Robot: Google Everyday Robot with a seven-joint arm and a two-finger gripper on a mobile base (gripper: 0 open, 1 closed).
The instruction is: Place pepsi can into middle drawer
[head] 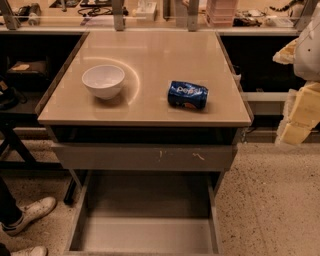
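Camera view showed the pepsi can (188,95) lying on its side on the beige table (150,55), in the right front part of the top, a little back from the front edge and near the right edge. Its long axis ran roughly left to right, the white lettering faced up, and its dark-blue body looked dented. Nothing touched it.

The gripper (299,115) hung at the right border of the view, past the table's right edge and partly cut off by the frame, seen as pale yellowish blocks below a white arm part. Whether it was spread or closed could not be made out. The can lay well apart from it, to its left, with the table's right edge between them.

To the left of the can, well apart from it, a white bowl (103,81) stood upright on the same top.

Below the tabletop sat a drawer front (145,157) of grey metal bearing pale scratch marks, with a dark gap above it. Under that, the middle drawer (145,232) stood pulled out toward the camera, its flat grey floor bare between thin side walls.

A speckled floor (270,200) surrounded the table. At the lower left, two white shoes (30,214) stood on it beside the open drawer. Behind the table ran a cluttered shelf (150,10).
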